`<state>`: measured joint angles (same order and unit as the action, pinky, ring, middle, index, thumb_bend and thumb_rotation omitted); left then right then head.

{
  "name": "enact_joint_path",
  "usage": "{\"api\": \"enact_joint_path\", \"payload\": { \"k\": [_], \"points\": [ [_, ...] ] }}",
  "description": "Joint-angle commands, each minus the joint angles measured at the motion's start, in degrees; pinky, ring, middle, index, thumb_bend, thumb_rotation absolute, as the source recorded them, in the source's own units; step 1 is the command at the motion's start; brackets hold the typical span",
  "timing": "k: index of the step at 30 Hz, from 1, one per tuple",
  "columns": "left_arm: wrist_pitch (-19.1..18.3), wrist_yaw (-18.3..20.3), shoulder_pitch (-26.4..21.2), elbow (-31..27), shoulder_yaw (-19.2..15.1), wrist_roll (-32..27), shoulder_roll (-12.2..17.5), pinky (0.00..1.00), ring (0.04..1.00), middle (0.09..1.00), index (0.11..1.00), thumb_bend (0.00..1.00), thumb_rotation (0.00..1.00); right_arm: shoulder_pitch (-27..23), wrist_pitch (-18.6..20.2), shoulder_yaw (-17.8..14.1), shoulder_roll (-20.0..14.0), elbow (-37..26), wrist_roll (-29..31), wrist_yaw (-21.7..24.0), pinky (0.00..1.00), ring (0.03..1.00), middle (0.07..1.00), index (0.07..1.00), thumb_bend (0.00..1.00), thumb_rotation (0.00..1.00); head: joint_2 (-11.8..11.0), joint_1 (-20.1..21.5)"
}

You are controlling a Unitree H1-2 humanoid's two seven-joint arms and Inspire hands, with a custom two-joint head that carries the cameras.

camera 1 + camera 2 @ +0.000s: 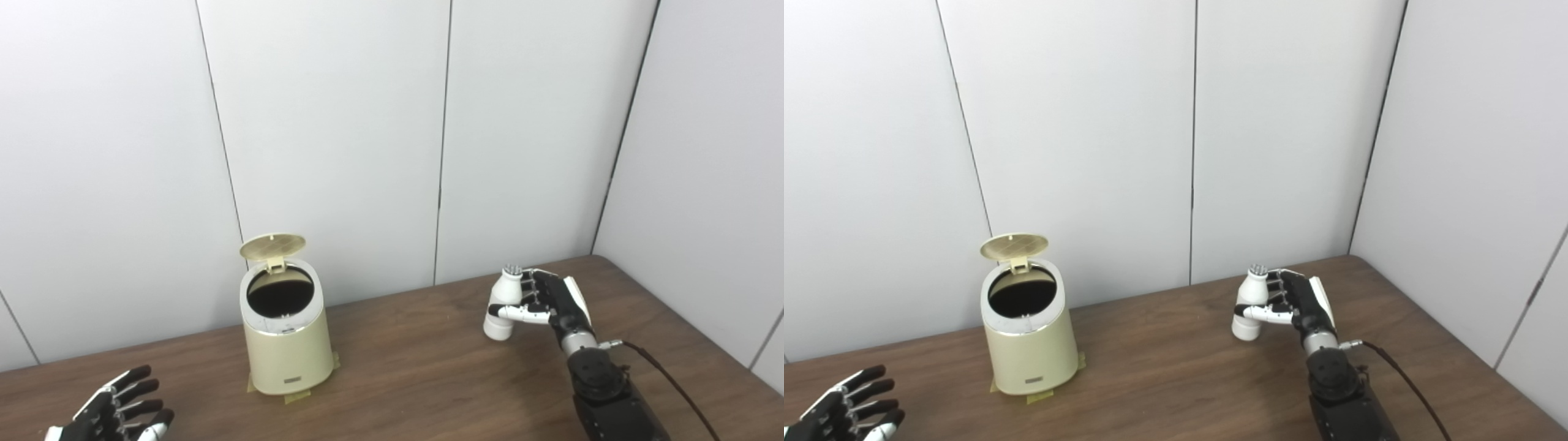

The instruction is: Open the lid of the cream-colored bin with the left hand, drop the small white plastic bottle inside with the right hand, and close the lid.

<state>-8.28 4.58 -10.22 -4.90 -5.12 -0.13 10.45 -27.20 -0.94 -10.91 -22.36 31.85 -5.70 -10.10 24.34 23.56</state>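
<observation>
The cream-colored bin (286,346) stands on the wooden table left of centre, taped down at its base. Its round lid (272,245) is tipped up and back on its hinge, so the dark inside shows. The small white plastic bottle (504,302) is upright at the right, with my right hand (550,302) closing on it, thumb across its front and fingers behind. I cannot tell whether the bottle touches the table. My left hand (116,411) rests low at the bottom left corner, open with fingers spread, well away from the bin.
The brown wooden table (416,367) runs to white wall panels at the back and on the right. A dark cable (670,380) trails from my right forearm. Bare tabletop lies between the bin and the bottle.
</observation>
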Motion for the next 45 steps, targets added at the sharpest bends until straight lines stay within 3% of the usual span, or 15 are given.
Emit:
{"api": "enact_joint_path", "payload": {
  "k": [1,11,18,28,38,41,45],
  "points": [
    [0.6,-0.3,-1.9,-2.2,-0.1,0.1,0.6,0.55,0.687,0.765,0.813,0.48,0.0,-2.8,-3.3,0.0,-1.5,-1.0,-1.1,-1.7,0.35,0.376,0.495,0.529,0.51,0.0,0.0,0.0],
    [1.1,-0.2,-2.2,-1.4,-0.1,-0.2,0.5,0.56,0.691,0.767,0.805,0.49,0.0,-2.0,-4.9,0.3,-1.0,-3.2,-2.9,-4.1,0.36,0.379,0.49,0.541,0.51,0.0,0.1,-0.5],
    [2.1,-0.3,-2.3,-0.3,0.3,0.5,0.5,0.54,0.684,0.764,0.805,0.49,0.0,-1.3,-5.2,2.3,0.5,-13.6,-4.4,-3.3,0.36,0.389,0.492,0.539,0.51,0.0,-0.4,-1.6],
    [5.0,-0.9,-2.9,2.7,1.6,1.7,-0.5,0.53,0.67,0.756,0.797,0.52,0.0,-5.7,3.9,9.7,2.7,-33.1,-9.0,4.5,0.35,0.401,0.483,0.537,0.51,0.0,-1.3,-6.8],
    [7.8,-2.4,-3.6,6.5,2.6,2.3,-3.4,0.52,0.657,0.739,0.779,0.6,0.01,-12.0,5.3,13.4,7.5,-33.4,-9.3,9.0,0.33,0.392,0.492,0.535,0.51,0.0,-1.7,-15.5],
    [8.6,-3.0,-3.7,7.1,3.3,3.4,-4.0,0.53,0.654,0.737,0.781,0.61,0.06,-13.1,3.9,14.8,8.9,-31.7,-9.8,9.8,0.33,0.393,0.489,0.535,0.51,0.0,-1.7,-17.6],
    [8.6,-3.8,-3.8,7.1,3.6,3.8,-5.2,0.53,0.654,0.738,0.784,0.62,0.09,-13.7,5.2,15.7,11.1,-31.4,-8.4,11.5,0.32,0.382,0.49,0.543,0.51,0.0,-1.6,-19.7]
  ]
}}
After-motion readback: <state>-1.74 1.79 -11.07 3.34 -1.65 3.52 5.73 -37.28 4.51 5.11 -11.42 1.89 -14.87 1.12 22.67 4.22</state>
